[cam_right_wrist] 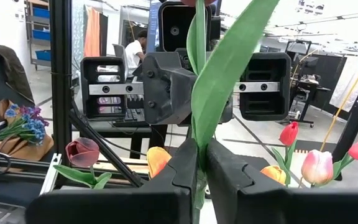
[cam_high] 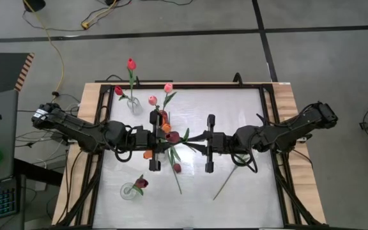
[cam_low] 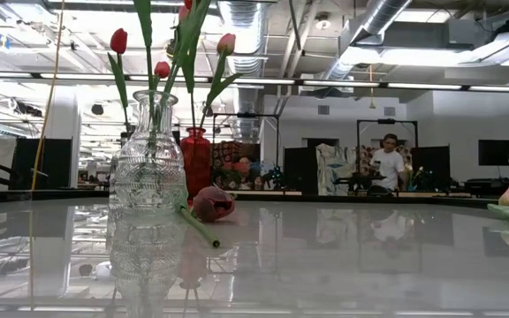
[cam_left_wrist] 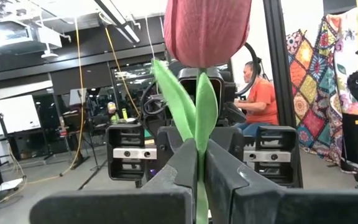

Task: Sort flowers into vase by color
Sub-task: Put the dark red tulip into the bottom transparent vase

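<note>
High view: above the table (cam_high: 248, 191) centre, the left gripper (cam_high: 171, 137) and right gripper (cam_high: 195, 139) meet on 1 maroon tulip (cam_high: 172, 136).

Left wrist view: left fingers (cam_left_wrist: 173, 171) clench its stem.

Right wrist view: right fingers (cam_right_wrist: 182, 163) pinch the same stem and leaf.

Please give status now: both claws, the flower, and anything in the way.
Left claw shut on tulip stem, mid-table. Right claw facing it, clamped on same stem: handover. Loose tulips lie on the table below; vases to the left and near the middle.
</note>
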Controlling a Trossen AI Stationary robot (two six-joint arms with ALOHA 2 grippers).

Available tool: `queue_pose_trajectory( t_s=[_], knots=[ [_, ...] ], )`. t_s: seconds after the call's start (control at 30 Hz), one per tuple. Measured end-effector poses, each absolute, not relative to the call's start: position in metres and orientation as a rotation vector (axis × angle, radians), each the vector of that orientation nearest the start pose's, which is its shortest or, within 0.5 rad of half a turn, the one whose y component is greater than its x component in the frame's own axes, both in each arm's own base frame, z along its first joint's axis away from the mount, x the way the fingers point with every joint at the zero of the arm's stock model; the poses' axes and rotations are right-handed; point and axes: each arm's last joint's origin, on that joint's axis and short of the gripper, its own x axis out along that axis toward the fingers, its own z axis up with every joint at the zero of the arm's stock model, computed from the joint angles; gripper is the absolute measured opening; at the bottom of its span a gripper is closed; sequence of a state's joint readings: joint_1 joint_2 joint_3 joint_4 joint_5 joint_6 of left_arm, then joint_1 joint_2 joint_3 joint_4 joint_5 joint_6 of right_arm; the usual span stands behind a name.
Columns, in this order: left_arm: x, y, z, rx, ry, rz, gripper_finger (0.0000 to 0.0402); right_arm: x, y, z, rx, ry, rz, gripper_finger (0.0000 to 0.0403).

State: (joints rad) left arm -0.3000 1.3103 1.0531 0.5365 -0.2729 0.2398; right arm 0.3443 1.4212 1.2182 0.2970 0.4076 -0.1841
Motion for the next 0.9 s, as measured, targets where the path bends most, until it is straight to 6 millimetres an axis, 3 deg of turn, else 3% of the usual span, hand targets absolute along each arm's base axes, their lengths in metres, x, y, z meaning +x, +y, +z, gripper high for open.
queue_pose_trajectory(
  t_s=[0.17,0.47,0.9],
  knots=[
    [0.282,-0.079,0.384,0.157,-0.277,0.006,0.0002,0.311,0.099,0.383,-0.148,-0.079,-0.098,0.0103],
    [0.248,-0.081,0.401,0.074,-0.237,-0.006,0.0,0.31,0.102,0.382,-0.182,-0.069,-0.13,0.019],
    [0.181,-0.085,0.428,-0.037,-0.255,-0.125,0.0,0.308,0.107,0.375,-0.255,0.003,-0.105,0.0198]
  ],
)
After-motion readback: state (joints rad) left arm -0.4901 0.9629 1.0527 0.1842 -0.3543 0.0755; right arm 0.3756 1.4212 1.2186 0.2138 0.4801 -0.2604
